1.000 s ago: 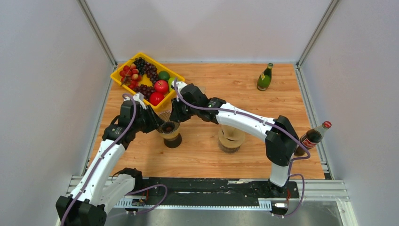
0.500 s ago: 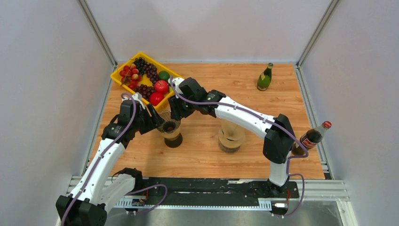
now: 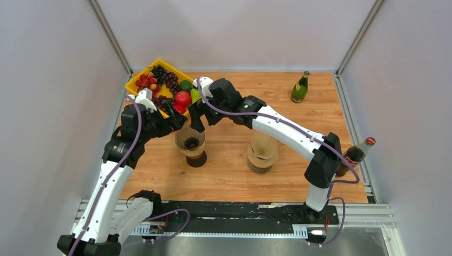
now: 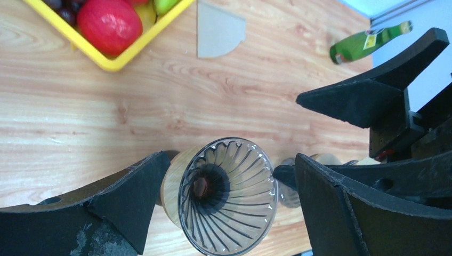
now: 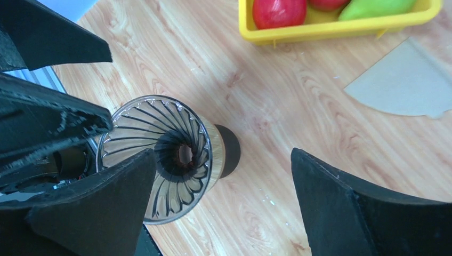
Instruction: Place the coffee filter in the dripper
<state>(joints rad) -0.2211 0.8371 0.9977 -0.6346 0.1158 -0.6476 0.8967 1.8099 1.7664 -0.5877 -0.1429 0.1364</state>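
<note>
Left gripper [image 4: 232, 160]: jaws thrown wide apart, clamped on nothing, poised above the dripper on its left side.
Right gripper [image 5: 223, 154]: wide apart as well, empty, coming in from the other side and facing the left one across the glass.
Fingertips: both pairs crowded close over the rim in the overhead view; touching each other or not, cannot tell.
Dripper [image 3: 190, 140]: upright on the table [image 3: 229, 178], a clear ribbed cone in a wooden collar on a dark foot, ribs bare right down to the hole.
Coffee filter [image 4: 218, 34]: out on the wood, lying flat, a pale fan shape just beside the near corner of the yellow crate, well apart from the dripper. Seen from both wrists, covered by the right arm from above.
Yellow crate [image 3: 129, 85]: far-left corner of the table, loaded with grapes, green fruit and a red apple [image 4: 109, 24] near the filter's corner.
Left arm: up from the near-left base, wrist bent in toward the dripper.
Right arm: long reach from the near-right base, arching leftward over a glass vessel [image 3: 261, 157] standing right of the dripper.
Green bottle [image 3: 300, 87]: far right of the table, well apart from the action.
Cola bottle [image 3: 356, 153]: right edge, just beside the right arm's elbow.
</note>
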